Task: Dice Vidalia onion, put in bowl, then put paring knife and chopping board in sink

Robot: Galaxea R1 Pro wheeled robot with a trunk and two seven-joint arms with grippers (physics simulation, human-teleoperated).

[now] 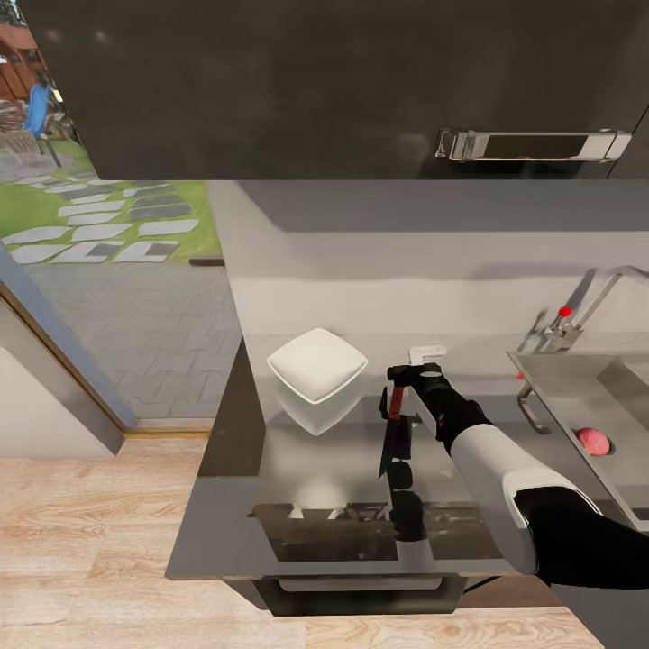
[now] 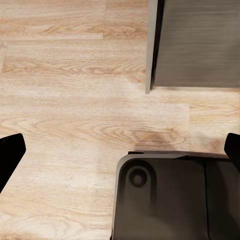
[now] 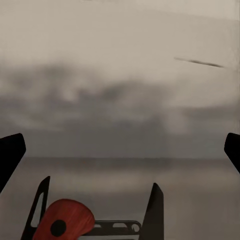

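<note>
I see the bench [image 1: 297, 532] across the lower middle of the head frame, glossy grey and mirroring what is above it. A white bowl [image 1: 316, 363] sits on it just left of centre, its reflection beneath it. At the right edge the sink [image 1: 563, 397] is set into the bench, with the Vidalia onion [image 1: 592, 441] in its basin and the faucet [image 1: 577, 320] behind. Lower left shows wooden floor [image 1: 81, 541].
</note>
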